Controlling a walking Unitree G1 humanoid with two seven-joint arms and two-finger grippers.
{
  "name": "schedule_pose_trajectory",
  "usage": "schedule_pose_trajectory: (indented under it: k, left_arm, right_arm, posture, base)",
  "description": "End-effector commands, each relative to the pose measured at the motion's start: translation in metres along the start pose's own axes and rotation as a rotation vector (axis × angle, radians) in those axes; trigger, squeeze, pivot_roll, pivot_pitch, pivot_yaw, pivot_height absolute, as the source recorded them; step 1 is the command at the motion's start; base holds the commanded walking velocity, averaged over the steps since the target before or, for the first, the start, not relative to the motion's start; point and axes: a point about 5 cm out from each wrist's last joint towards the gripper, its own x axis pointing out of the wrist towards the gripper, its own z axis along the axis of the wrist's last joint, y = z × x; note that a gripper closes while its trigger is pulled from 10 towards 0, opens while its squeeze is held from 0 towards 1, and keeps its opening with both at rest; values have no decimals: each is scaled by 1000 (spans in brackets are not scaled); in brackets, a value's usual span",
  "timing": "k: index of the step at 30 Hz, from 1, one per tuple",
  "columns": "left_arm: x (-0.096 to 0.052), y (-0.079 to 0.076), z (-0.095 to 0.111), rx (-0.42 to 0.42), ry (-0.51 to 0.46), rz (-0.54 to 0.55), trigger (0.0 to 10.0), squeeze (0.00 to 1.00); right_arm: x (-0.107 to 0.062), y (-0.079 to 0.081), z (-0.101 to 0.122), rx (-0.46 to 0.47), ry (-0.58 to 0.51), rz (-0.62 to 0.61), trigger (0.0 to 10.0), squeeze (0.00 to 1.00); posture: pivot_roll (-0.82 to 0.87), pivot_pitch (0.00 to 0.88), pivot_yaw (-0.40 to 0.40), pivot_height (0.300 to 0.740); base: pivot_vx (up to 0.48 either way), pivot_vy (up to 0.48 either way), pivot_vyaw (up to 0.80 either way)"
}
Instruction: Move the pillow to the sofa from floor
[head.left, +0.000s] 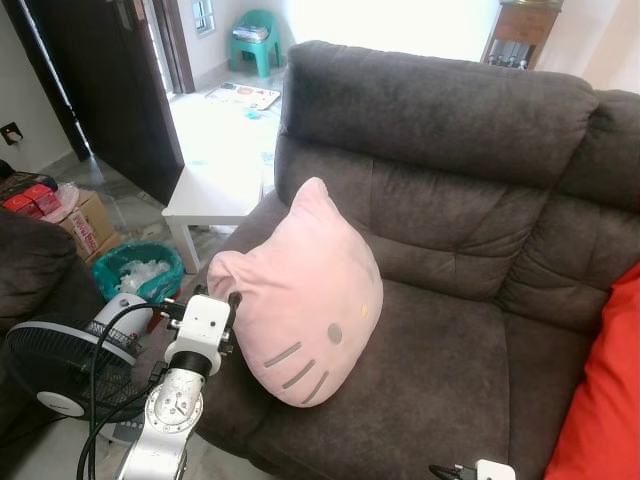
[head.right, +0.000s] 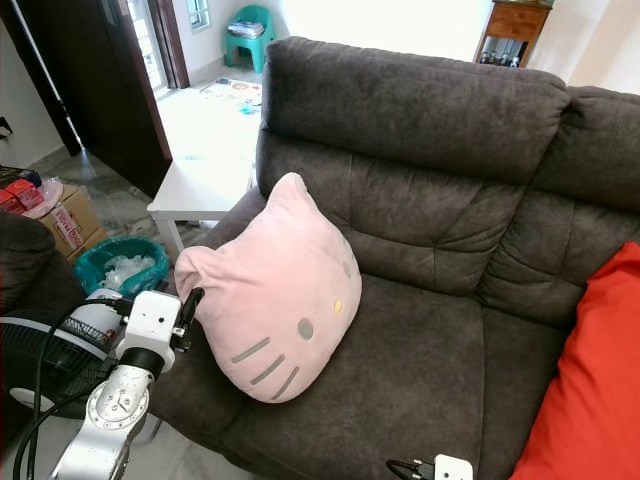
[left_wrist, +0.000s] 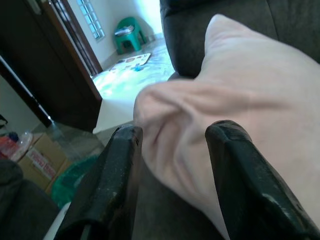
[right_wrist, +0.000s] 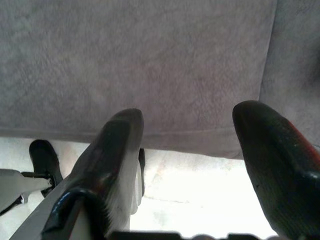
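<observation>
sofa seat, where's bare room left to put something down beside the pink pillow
The dark grey fabric sofa has a bare seat stretch between the pink cat-face pillow and the red cushion. The seat's left end is crowded: the pillow leans there, with the open left gripper at its corner.

Home living room: sofa (head.left: 450, 200), fan (head.left: 50, 365).
</observation>
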Motion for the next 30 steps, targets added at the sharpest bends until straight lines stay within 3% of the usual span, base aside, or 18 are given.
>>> schedule_pose_trajectory:
  k: [1, 20, 27, 30]
  left_arm:
    - [0, 0, -3, -10, 14, -2, 10000, 0]
    - [2, 1, -8, -24, 32, -6, 10000, 0]
    - [4, 3, -13, -26, 54, -11, 10000, 0]
    - [3, 5, -25, -38, 104, 1, 10000, 0]
  right_arm:
    - [-1, 0, -3, 14, 7, -4, 10000, 0]
    - [-1, 3, -4, 3, 13, 12, 10000, 0]
    - [-1, 3, -4, 3, 13, 14, 10000, 0]
    - [-1, 4, -4, 6, 13, 14, 10000, 0]
  posture:
    - [88, 13, -31, 740]
    - [85, 0, -23, 740]
    - [86, 0, -20, 740]
    - [83, 0, -17, 740]
  base:
    - [-240, 0, 0]
    - [-243, 0, 0]
    - [-241, 0, 0]
    - [0, 0, 0]
